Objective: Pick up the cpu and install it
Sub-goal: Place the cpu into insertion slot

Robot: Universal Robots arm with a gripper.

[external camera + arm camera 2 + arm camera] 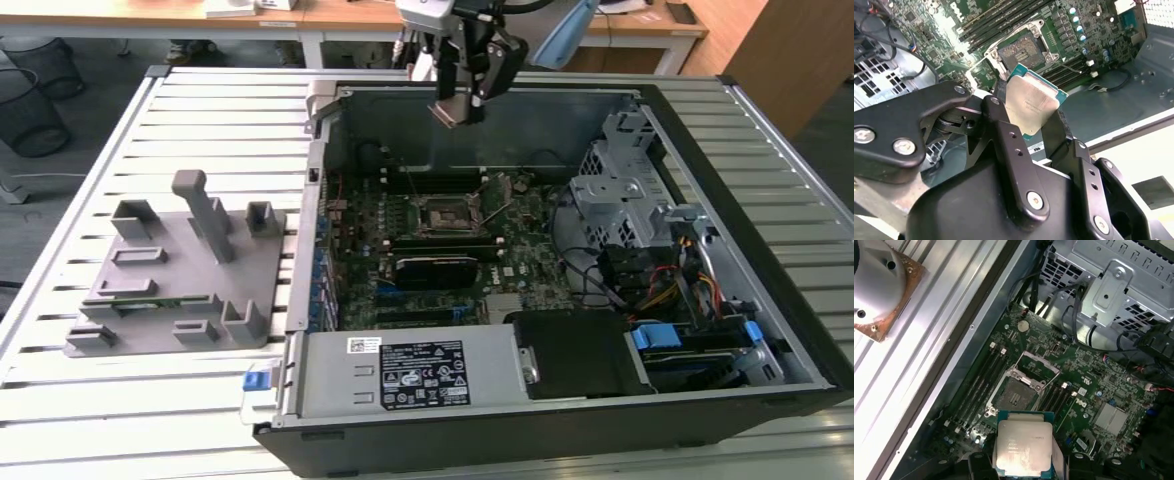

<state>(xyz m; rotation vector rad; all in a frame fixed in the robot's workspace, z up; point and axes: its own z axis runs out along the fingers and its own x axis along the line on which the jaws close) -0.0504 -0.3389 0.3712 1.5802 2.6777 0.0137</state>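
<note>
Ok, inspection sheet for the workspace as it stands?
Surface: slatted metal table, open computer case on it.
Job's things: cpu clamped in the jaws, above the motherboard; socket open and empty.
Clutter: grey plastic holder on the table, at the exterior view's left of the case.
Grippers: gripper shut on the cpu, above the case.
Cables: black and coloured cables by the drive cage, at the exterior view's right.
Surroundings: wooden desks behind; wire bins on the floor at the exterior view's left.

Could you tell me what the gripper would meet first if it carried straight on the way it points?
Probably the socket, touched first by the cpu held in the gripper; depth is unclear.
</note>
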